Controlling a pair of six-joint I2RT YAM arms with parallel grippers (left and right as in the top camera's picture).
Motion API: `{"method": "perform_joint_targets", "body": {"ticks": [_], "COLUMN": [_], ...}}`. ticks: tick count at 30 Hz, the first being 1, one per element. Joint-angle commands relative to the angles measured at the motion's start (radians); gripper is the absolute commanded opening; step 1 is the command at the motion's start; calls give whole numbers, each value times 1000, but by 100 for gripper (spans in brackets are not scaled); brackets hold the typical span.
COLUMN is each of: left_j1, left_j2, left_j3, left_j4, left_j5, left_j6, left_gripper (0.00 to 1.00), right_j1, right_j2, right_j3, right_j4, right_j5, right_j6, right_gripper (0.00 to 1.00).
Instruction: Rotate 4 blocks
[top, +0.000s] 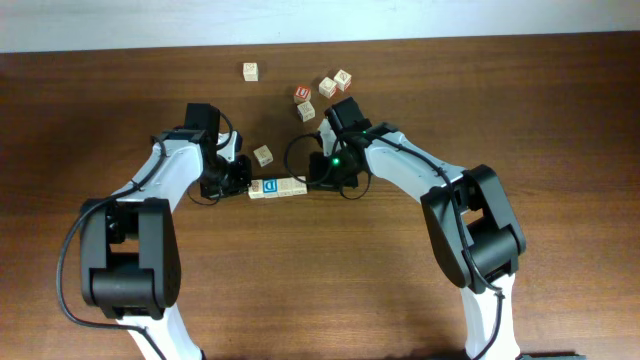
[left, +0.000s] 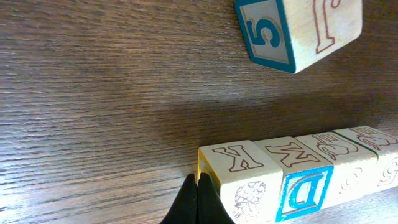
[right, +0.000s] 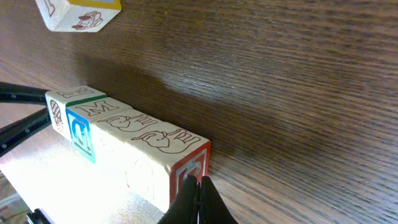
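**Claws pinched shut at both ends of the row**

Claws on both our arms are narrow and empty. Our left claw (left: 198, 200) has its tips pressed together on nothing, and our right claw (right: 199, 198) is the same. Neither grips a cube. Each closed point sits at an outer end face of the row of four blocks (top: 277, 188), which lies near the middle of the table (top: 560, 120), between the two arms.

In the left wrist view the tip meets the yellow side of the pale K block (left: 239, 177). Next to that stands the blue-faced block (left: 306, 186), then another pale block (left: 341, 155). In the right wrist view the tip is at the red-faced block (right: 186, 171), the row's other end.

We read the placement this way: the cubes touch face to face in a straight line, and closed tips at either end work as bookends. That lets the four be swung as one bar rather than turned singly. Shut fingers also give a small, firm pushing point.

A loose cube (top: 263, 155) lies just beside the row and could be caught by a swinging end. The other cubes (top: 322, 92) are well apart.
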Motion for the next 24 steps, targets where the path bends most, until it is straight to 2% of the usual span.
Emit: {"method": "perform_joint_targets", "body": {"ticks": [1, 15, 24], "left_j1": [-13, -13, -22], "left_j2": [8, 8, 8], "left_j3": [-5, -5, -5], "left_j4": [1, 0, 0], "left_j5": [53, 53, 53], "left_j6": [16, 16, 16], "left_gripper": [0, 0, 0], "right_j1": [50, 74, 133], "right_j2": [-17, -45, -105], "right_j3": [6, 12, 12], "right_j4": [12, 2, -6], "right_j5": [-51, -22, 116], "right_j6": [-55, -58, -58], "right_gripper": [5, 5, 5]}}
